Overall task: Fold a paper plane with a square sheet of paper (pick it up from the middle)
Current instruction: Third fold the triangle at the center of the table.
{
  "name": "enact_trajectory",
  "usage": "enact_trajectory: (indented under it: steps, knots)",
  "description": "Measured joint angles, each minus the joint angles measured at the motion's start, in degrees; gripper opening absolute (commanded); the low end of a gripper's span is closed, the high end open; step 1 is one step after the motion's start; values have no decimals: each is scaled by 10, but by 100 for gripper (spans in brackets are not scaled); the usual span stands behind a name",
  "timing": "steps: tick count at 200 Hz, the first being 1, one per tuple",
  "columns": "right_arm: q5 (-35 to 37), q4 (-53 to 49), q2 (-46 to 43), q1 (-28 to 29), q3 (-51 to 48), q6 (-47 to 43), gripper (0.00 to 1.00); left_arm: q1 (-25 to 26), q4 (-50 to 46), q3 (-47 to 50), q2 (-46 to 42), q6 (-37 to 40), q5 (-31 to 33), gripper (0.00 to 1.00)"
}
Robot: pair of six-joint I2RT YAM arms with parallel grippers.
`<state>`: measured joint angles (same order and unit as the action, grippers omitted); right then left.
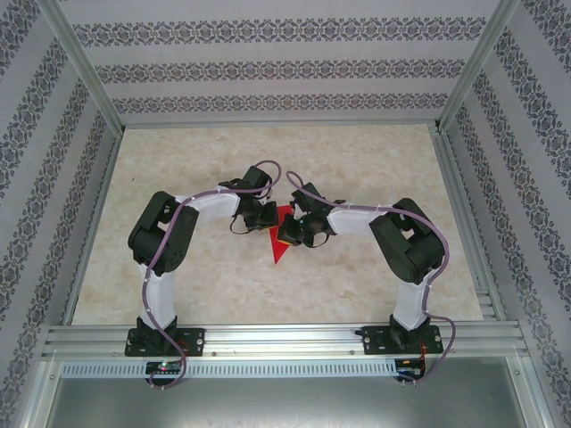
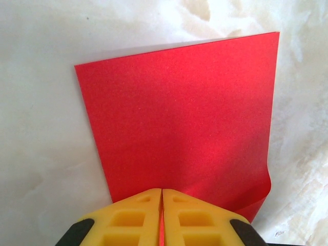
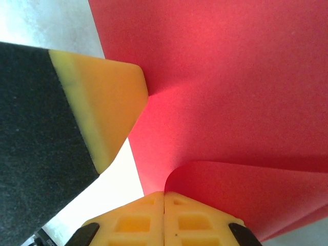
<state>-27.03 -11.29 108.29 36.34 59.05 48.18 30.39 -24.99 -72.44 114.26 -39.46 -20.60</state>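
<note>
The red sheet of paper [image 1: 282,242] is held between the two arms at the table's middle, its lower corner pointing toward the bases. My left gripper [image 2: 162,191] is nearly closed on the sheet [image 2: 179,113] at its near edge, and a red strip shows between the yellow fingers. The sheet hangs out flat beyond them, with one corner curled at the lower right. My right gripper [image 3: 164,193] is shut where a curled flap of the paper [image 3: 230,102] meets its fingertips. The left gripper's yellow finger [image 3: 105,102] touches the sheet at the left of that view.
The marble-patterned table top [image 1: 178,169] is ringed by an aluminium frame [image 1: 268,339] and patterned walls. Both arms [image 1: 161,236] bend inward, their wrists close together over the centre.
</note>
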Motion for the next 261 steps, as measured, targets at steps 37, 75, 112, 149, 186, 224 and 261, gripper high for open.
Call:
enact_trajectory:
  steps: [37, 75, 112, 149, 186, 224, 261]
  knots:
    - [3, 2, 0, -1, 0, 3, 6, 0, 0, 0, 0, 0, 0, 12]
    - [4, 6, 0, -1, 0, 4, 6, 0, 0, 0, 0, 0, 0, 12]
    - [4, 6, 0, -1, 0, 4, 6, 0, 0, 0, 0, 0, 0, 12]
    - [5, 6, 4, -1, 0, 4, 7, 0, 0, 0, 0, 0, 0, 12]
    - [6, 6, 7, -1, 0, 4, 7, 0, 0, 0, 0, 0, 0, 12]
    - [9, 6, 9, -1, 0, 4, 7, 0, 0, 0, 0, 0, 0, 12]
    - [11, 6, 9, -1, 0, 6, 7, 0, -1, -1, 0, 0, 0, 12]
